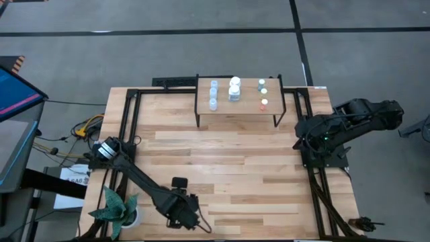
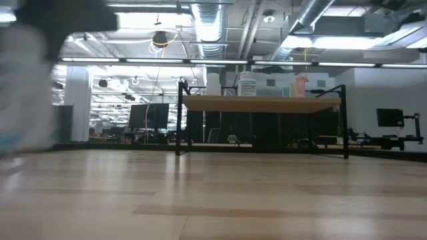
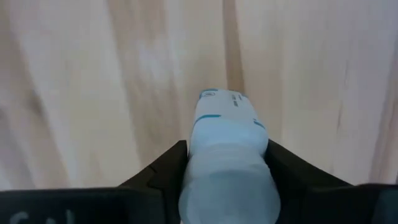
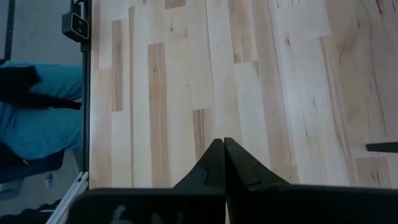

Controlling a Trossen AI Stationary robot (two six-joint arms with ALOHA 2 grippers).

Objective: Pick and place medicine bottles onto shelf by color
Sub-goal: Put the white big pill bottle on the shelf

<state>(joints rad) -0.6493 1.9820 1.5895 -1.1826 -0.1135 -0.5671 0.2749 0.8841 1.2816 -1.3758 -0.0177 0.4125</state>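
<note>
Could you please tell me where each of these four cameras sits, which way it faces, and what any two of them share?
High view: above the table, looking straight down; both arms show, the left gripper near the front edge.
Low view: at tabletop height, looking level at the shelf.
Left wrist view: on the left arm, looking past its fingers, closed on a white bottle.
Right wrist view: on the right arm, over bare tabletop; the right gripper is shut.
Shared: high and low views both show the shelf.

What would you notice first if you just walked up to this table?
The little shelf at the table's far edge, with tiny bottles lined up on it. Then the left gripper near the front edge by a potted plant, closed on a white bottle.
</note>
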